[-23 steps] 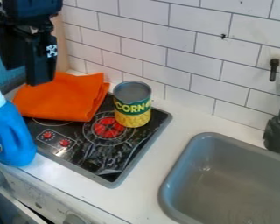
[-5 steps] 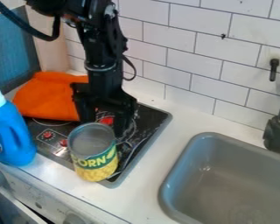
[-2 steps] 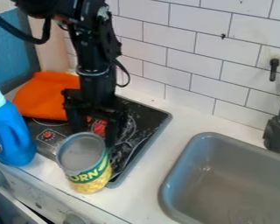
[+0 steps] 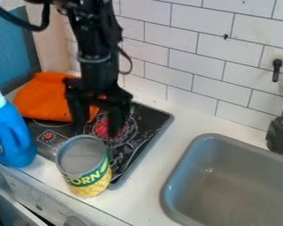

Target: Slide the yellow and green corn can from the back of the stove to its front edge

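Standing in front of the open claw [image 4: 97, 128] is a can [image 4: 85, 170].

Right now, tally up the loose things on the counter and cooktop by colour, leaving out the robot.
Orange: 1, the cloth
Blue: 1, the jug-style bottle with a white cap
Yellow and green: 1, the corn can
Total: 3

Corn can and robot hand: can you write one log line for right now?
hand: open, just behind can | corn can: front edge of stove | orange cloth: partly on stove | blue bottle: upright
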Robot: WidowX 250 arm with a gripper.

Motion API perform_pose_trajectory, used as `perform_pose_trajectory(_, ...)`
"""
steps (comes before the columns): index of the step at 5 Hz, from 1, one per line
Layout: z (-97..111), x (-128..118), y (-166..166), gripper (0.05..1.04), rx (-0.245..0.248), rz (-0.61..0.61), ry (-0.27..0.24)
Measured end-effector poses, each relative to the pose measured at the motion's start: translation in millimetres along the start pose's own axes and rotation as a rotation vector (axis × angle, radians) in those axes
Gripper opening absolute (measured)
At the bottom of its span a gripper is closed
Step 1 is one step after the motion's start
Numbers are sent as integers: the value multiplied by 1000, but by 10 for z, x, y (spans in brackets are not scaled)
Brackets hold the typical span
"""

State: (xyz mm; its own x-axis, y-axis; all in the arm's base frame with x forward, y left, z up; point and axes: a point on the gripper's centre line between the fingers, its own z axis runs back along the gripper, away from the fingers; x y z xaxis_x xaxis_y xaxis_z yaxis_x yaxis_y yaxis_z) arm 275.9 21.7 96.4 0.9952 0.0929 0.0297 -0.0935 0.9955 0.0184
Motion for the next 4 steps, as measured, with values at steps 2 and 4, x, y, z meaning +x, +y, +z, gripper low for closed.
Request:
perform_pose_trajectory(2,402,419,503,1001,-20,-32,-83)
perform_pose_trajectory(4,383,274,895,1001,-19,-56,45)
